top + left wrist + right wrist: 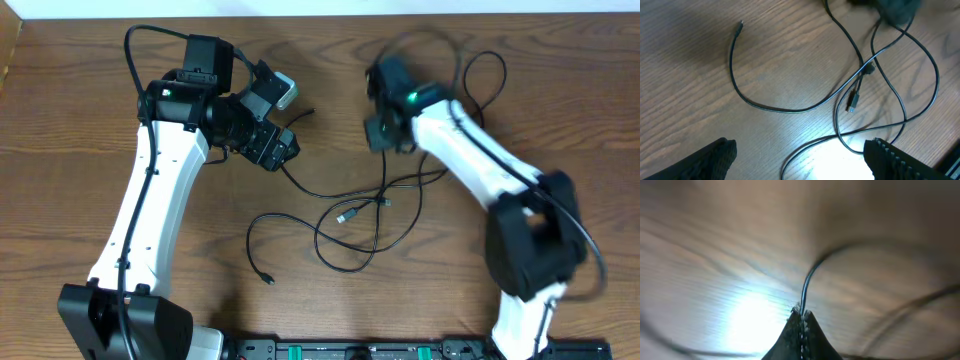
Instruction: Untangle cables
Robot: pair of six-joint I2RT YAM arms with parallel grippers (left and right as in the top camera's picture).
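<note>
Right gripper is clamped tight on one black cable, pinched right at the fingertips. Left gripper hovers with its fingers spread wide, holding nothing. Below it the cables lie looped and crossing on the table.

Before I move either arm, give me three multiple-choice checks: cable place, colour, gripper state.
1. The loose cables lie: A at the centre of the table; B at its far-left edge; C on the floor.
2. The cable in the right gripper is: A white; B black; C red.
3. The left gripper is: A open, empty; B shut on a cable; C shut, empty.
Answers: 1 A, overhead shows them central; 2 B, a black strand leaves the shut jaws; 3 A, its jaws stand wide apart.
</note>
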